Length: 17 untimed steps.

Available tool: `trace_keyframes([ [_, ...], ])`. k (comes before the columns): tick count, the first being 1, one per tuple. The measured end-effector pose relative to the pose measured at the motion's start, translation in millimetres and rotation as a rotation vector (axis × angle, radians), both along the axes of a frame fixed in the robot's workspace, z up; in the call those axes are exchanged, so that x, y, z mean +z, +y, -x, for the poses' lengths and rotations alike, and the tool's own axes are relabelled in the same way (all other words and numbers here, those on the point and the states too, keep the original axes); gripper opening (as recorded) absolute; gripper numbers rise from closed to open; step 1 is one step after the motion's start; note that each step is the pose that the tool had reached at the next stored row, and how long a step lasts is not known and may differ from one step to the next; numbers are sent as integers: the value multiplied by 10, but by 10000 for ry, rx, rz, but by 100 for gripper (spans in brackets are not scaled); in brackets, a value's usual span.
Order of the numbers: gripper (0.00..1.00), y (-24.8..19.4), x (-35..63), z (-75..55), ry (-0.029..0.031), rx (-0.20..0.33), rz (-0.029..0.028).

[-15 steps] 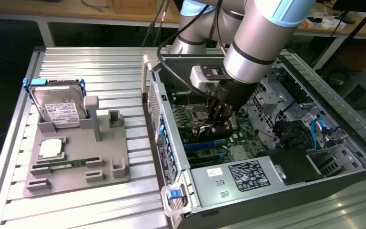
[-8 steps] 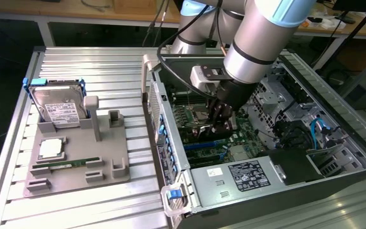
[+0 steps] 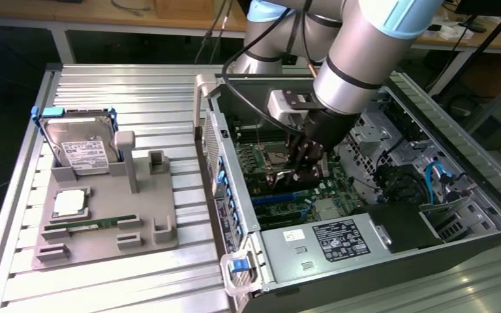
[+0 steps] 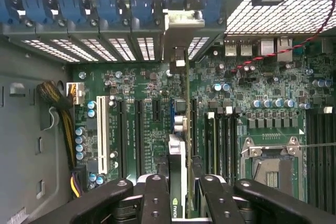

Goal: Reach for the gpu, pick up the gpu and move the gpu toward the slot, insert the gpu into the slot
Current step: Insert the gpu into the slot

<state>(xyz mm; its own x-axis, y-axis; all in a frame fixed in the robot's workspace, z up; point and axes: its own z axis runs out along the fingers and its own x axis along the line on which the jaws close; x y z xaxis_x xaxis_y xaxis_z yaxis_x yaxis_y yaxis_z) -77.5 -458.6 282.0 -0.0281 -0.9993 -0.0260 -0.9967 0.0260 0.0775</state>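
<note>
Inside the open case [image 3: 233,215] on the metal table [image 3: 128,85], your gripper [image 4: 181,184] is clamping the gpu [image 4: 177,166] edge-on over the motherboard [image 4: 142,77]. NVIDIA lettering [image 4: 174,206] is showing on the card.

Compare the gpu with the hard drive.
The gpu stands on edge inside the computer case; the hard drive leans in its holder outside the case. The gripper grips the gpu; nothing touches the hard drive. The gpu is a thin card; the hard drive is a thicker silver block. Neither lies flat.
</note>
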Motion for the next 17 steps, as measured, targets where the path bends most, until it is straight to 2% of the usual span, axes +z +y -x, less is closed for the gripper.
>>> trace_keyframes([
  [4, 27, -8, -36, -2, 131, -120, -1],
  [7, 27, -27, -60, -2, 205, -184, 0],
  [11, 27, -60, -69, -2, 246, -225, -1],
  [17, 27, -63, -85, -1, 257, -254, -1],
])
